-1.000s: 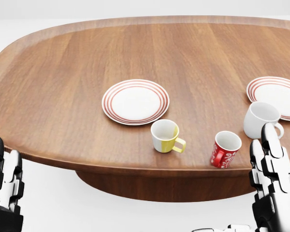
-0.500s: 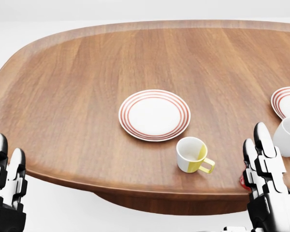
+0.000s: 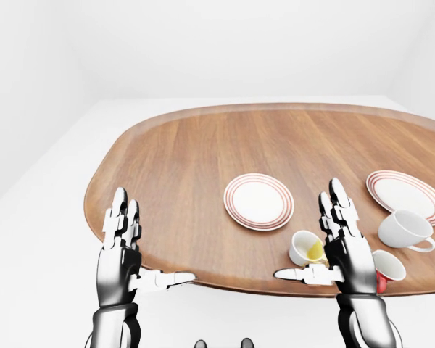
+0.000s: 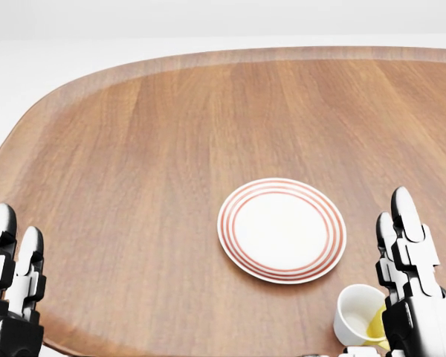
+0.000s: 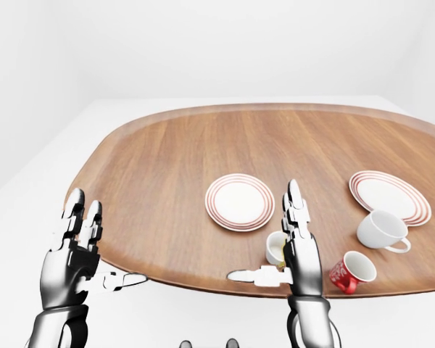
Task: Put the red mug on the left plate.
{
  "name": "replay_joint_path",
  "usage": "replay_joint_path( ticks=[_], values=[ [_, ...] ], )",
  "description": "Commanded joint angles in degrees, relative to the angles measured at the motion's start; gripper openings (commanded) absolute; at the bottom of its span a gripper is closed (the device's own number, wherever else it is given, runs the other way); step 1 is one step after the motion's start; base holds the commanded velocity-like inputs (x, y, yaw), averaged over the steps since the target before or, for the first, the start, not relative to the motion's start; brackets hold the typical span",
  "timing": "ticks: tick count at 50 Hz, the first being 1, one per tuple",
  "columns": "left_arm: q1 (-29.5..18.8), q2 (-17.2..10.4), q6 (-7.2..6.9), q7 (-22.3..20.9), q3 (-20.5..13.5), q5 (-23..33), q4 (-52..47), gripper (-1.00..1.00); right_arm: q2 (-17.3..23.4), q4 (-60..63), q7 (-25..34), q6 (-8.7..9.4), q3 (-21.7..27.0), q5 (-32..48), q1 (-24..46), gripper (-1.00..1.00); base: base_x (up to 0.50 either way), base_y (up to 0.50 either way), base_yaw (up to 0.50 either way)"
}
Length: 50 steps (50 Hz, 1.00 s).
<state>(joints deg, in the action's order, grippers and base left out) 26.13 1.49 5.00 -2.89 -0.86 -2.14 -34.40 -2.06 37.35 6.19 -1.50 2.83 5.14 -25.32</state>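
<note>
The red mug (image 5: 353,270) stands near the table's lower right rim in the right-eye view, to the right of my right hand (image 5: 293,243). That hand is open, fingers straight up, empty, a little left of the mug and not touching it. The left plate (image 4: 282,229), white with red rings, lies at the table's middle, above and left of that hand. My left hand (image 3: 127,243) is open and empty at the table's lower left rim, far from both. The head view does not show the red mug.
A yellow-and-white mug (image 3: 307,249) sits right beside my right hand. A white mug (image 3: 402,230) and a second ringed plate (image 3: 404,193) lie at the right. The oval wooden table (image 3: 196,159) has a raised rim; white floor surrounds it.
The whole head view has shifted: the plate and mugs slid right and down as the camera moved. The red mug has left the head view. Both hands stay open.
</note>
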Motion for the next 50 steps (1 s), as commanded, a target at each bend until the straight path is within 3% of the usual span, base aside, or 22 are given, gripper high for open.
replay_joint_path(
  ticks=[1,7,50],
  values=[
    [-0.06,0.02,0.00,-0.05,-0.07,-0.02,0.02,1.00,0.20,0.06,0.72,0.35,-0.03,-1.92,0.06,1.00,0.47,0.38,0.00],
    [-0.17,0.07,0.00,-0.07,-0.23,-0.14,0.27,1.00,0.03,0.61,2.53,1.08,0.94,-4.82,0.00,1.00,0.50,0.06,0.00],
    [-0.13,-0.11,0.00,0.13,0.06,-0.01,-0.11,1.00,-0.15,0.68,2.67,0.30,0.22,-3.81,-0.35,1.00,0.50,-0.04,0.00]
  ],
)
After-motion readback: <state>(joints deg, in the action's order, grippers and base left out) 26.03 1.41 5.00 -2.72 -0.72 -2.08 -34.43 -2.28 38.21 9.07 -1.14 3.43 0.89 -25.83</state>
